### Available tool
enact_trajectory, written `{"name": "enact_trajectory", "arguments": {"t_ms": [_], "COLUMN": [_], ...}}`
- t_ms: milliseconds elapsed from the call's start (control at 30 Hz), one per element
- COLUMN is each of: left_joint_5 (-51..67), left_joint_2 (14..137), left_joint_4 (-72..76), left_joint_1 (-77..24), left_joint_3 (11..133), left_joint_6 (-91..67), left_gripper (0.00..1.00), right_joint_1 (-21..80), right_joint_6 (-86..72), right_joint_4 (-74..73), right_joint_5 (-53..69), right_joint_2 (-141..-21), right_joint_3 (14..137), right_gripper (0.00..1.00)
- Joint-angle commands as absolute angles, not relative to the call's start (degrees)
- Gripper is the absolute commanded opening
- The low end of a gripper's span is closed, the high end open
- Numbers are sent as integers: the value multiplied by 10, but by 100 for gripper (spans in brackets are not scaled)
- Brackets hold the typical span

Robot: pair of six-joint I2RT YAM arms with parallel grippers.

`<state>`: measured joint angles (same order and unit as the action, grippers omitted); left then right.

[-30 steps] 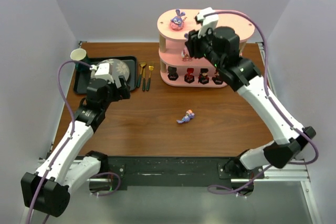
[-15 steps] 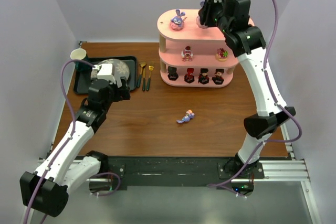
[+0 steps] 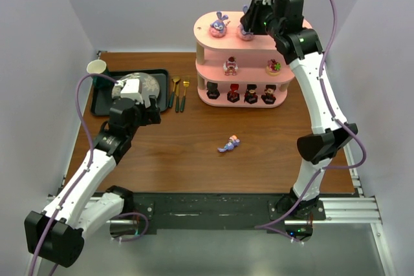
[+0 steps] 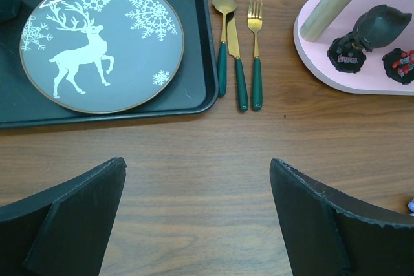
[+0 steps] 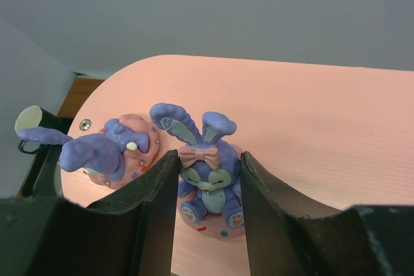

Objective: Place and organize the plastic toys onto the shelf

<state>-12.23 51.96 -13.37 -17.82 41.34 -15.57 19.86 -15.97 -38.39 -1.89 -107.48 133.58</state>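
Bunny toy (image 5: 208, 182) is clamped upright by right jaws atop shelf (image 5: 336, 127), upper frame, beside its twin (image 5: 116, 150), presumably for alignment; left jaws are parked wide apart, empty, lower left

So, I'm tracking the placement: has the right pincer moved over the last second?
Yes. The right pincer moved almost level at the shelf's top, still shut on a bunny toy beside the other bunny.

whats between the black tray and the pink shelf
A gold spoon, knife and fork with green handles lie side by side between the black tray and the pink shelf, clearest in the left wrist view.
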Motion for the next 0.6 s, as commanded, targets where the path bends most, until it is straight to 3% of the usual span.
{"name": "enact_trajectory", "arguments": {"t_ms": [0, 133, 167, 267, 400, 567], "left_joint_5": [-125, -124, -122, -120, -118, -117], "left_joint_2": [516, 516, 516, 517, 516, 517], "left_joint_4": [-118, -117, -117, -116, -114, -114], "left_joint_1": [-182, -183, -183, -183, -183, -183], "left_joint_3": [410, 410, 410, 409, 408, 408], "left_joint_6": [-149, -149, -149, -149, -149, -149], "left_gripper": [97, 97, 97, 97, 97, 97], "right_joint_1": [199, 200, 200, 199, 200, 200], "right_joint_6": [-192, -197, -197, -194, -194, -200], "right_joint_4": [-386, -397, -396, -388, -374, -340], "right_joint_5": [-2, -3, -7, -12, -8, -2], "right_joint_2": [-1087, -1092, -1091, -1084, -1074, -1055], "right_joint_3": [1367, 1369, 1365, 1351, 1335, 1303], "right_gripper": [0, 1, 11, 28, 45, 53]}}
